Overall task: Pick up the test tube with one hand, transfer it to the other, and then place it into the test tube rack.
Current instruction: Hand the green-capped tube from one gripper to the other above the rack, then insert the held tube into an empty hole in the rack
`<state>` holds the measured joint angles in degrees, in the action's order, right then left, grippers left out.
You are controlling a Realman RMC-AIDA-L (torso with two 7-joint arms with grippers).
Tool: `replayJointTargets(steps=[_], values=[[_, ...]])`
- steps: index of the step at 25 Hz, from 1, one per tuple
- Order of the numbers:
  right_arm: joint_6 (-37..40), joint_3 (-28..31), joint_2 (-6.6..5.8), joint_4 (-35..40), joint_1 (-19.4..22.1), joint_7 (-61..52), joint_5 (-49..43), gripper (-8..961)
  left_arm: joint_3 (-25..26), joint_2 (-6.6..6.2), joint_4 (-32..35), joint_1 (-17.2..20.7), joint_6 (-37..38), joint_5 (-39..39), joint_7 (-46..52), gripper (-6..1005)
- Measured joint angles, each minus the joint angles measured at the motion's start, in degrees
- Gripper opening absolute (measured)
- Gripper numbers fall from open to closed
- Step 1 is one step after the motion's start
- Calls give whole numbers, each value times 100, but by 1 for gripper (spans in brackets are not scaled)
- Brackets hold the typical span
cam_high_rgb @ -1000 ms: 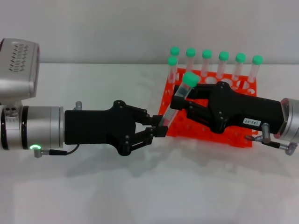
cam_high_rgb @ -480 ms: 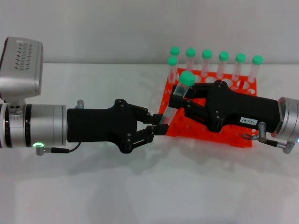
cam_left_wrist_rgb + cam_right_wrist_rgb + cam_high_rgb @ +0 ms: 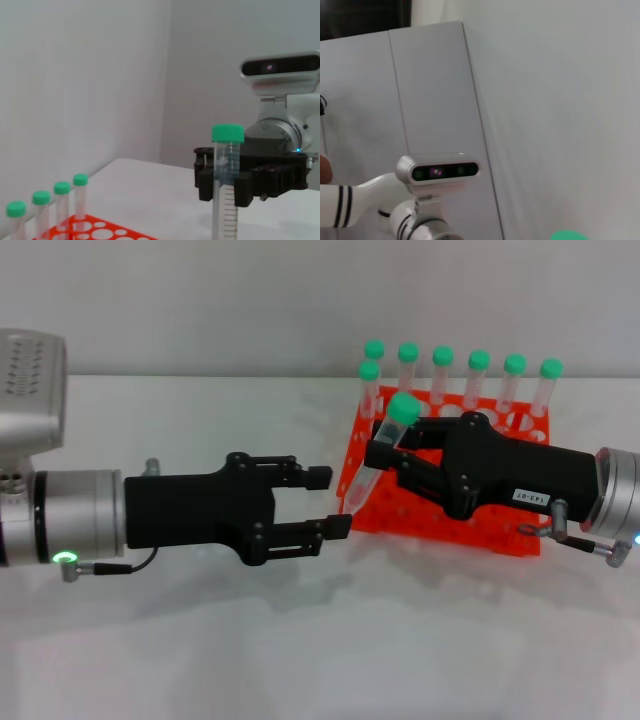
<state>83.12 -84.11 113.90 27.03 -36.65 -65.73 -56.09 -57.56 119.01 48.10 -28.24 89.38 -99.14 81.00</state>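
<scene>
Test tube (image 3: 383,452) is in the air, green cap up and tilted, pinched near its upper part by the right hand (image 3: 385,455), the black one with the small white label. It sits in front of the near-left corner of the test tube rack (image 3: 445,512), with its lower tip just beside the left hand's fingers. The left hand (image 3: 325,502), on the arm with the green ring, is spread wide and level, one finger above and one below, gripping nothing. From the left wrist view the tube (image 3: 225,185) stands upright, clamped in the right hand (image 3: 227,182), with a row of capped tubes and the orange rack (image 3: 95,231) low in the corner.

So the handover looks done, and placing is the job now. My read: the left hand should clear off sideways without brushing that lower tip. The right hand needs to lift a touch, bring the tube upright, line its tip over a free hole near the front of the rack, and lower it straight. The back row of six green-capped tubes (image 3: 461,380) is close, so approach from the front.
</scene>
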Motion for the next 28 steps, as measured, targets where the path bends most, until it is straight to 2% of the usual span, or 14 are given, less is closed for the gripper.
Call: replayJointTargets(steps=[4,8,14,19,24,28], values=[[-153,0,1,12,1,20,1,221,135,2,1,186,-3,77,-22,561],[-410,-2,44,15,-7,113,0,224,574,13,-32,579,-114,285,-239,683],[-1045,-10,128,43,-52,465,11,229,1212,15,-613,1140,-344,1042,-918,880],[-1667,2,163,74,-87,710,62,233,1654,20,-1383,1385,-495,1690,-1519,880],[-2299,-7,218,109,-253,905,203,237,1743,25,-1780,1783,-512,2314,-2172,881],[-2643,-8,218,110,-323,968,361,241,1747,31,-2127,1819,-610,2616,-2493,881]])
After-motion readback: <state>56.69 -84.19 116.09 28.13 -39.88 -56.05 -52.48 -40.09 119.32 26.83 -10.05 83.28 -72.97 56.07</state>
